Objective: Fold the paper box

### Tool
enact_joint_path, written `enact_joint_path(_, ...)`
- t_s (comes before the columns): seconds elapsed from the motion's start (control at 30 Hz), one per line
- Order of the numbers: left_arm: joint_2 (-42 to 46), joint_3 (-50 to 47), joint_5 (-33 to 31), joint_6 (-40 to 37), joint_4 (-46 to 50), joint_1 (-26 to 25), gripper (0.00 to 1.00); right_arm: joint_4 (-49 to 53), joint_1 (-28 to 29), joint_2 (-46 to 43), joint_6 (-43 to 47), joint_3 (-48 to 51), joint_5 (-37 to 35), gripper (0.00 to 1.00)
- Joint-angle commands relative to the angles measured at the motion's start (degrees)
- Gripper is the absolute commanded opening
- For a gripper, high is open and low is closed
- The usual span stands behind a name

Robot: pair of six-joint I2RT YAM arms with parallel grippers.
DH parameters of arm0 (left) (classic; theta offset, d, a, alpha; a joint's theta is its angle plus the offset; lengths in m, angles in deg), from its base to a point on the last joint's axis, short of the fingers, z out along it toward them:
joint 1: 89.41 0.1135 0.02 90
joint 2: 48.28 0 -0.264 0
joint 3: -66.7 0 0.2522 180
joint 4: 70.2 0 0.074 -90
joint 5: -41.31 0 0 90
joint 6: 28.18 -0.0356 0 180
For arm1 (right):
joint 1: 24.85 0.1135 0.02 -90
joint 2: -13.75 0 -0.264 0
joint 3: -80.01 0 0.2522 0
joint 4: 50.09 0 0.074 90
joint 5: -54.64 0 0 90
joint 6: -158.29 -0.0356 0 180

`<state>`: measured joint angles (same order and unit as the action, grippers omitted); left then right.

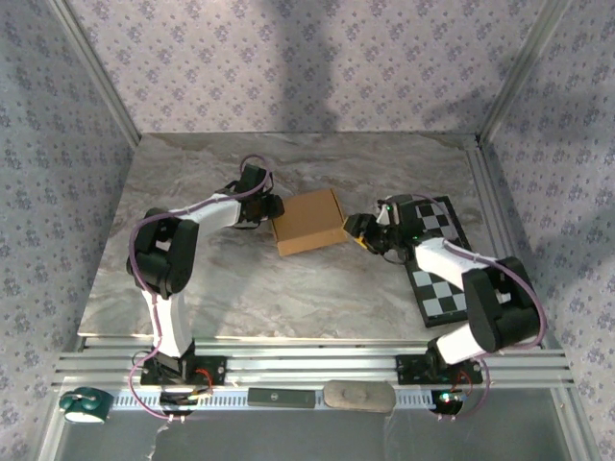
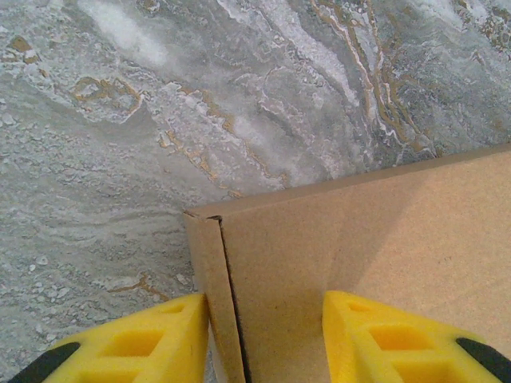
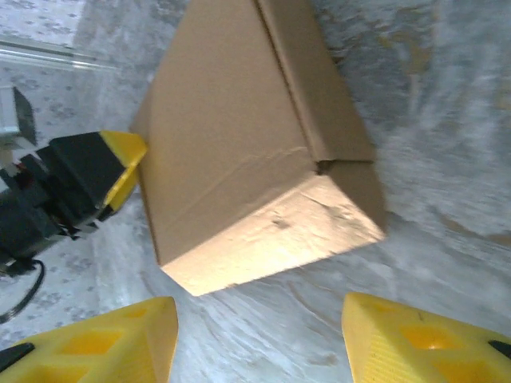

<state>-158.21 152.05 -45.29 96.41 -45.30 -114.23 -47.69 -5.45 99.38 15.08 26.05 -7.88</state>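
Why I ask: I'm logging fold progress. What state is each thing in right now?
Tan cardboard paper box, folded shut, lying flat on the marble table.
Left pincer, open, astride the box's corner edge.
Right pincer, open, box just ahead, nothing held.
Black-and-white checkered board, lying flat on the table.

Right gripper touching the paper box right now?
Apart. In the right wrist view, the right gripper is open and sits short of the paper box; bare marble table shows between them.
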Motion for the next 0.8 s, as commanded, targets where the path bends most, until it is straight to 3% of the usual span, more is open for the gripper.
enact_joint_path(0.0, -0.73, -1.04, -0.58, -0.93, 3.65, -0.56, 0.41, -7.29, 0.55, 2.74, -6.11, -0.86, 1.66, 0.59)
enact_joint_path(0.77, -2.05, 0.21, 0.03, -2.13, 4.37, -0.93, 0.39, -9.43, -0.91, 17.73, -5.42, -8.89, 3.72, 0.56)
